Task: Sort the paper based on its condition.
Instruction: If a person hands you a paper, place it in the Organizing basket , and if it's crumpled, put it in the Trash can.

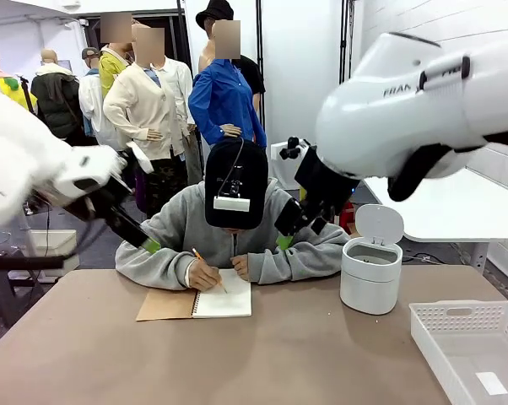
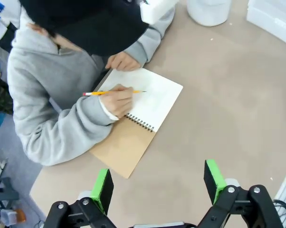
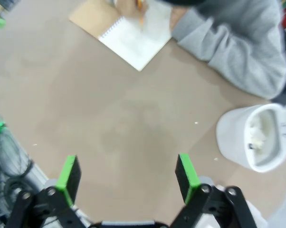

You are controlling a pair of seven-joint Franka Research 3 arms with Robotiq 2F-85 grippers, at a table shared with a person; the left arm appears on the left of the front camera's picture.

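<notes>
At the far side a person writes with a pencil (image 2: 112, 93) on the open white page of a spiral notebook (image 1: 224, 299), its brown cover (image 2: 121, 149) folded out. A lumpy white ball of paper (image 3: 258, 135) lies inside the white bin (image 3: 250, 137). A small flat white piece (image 1: 491, 384) lies in the white tray (image 1: 469, 316). My left gripper (image 2: 158, 185) hangs open and empty above the table near the notebook. It also shows raised at the left (image 1: 147, 240). My right gripper (image 3: 128, 176) is open and empty over bare table, and hangs high beside the person (image 1: 286, 232).
The bin (image 1: 370, 274) stands at the right of the table with its lid up, next to the person's elbow. The tray fills the near right corner. The person's arms and head lean over the far middle of the table (image 1: 237, 363).
</notes>
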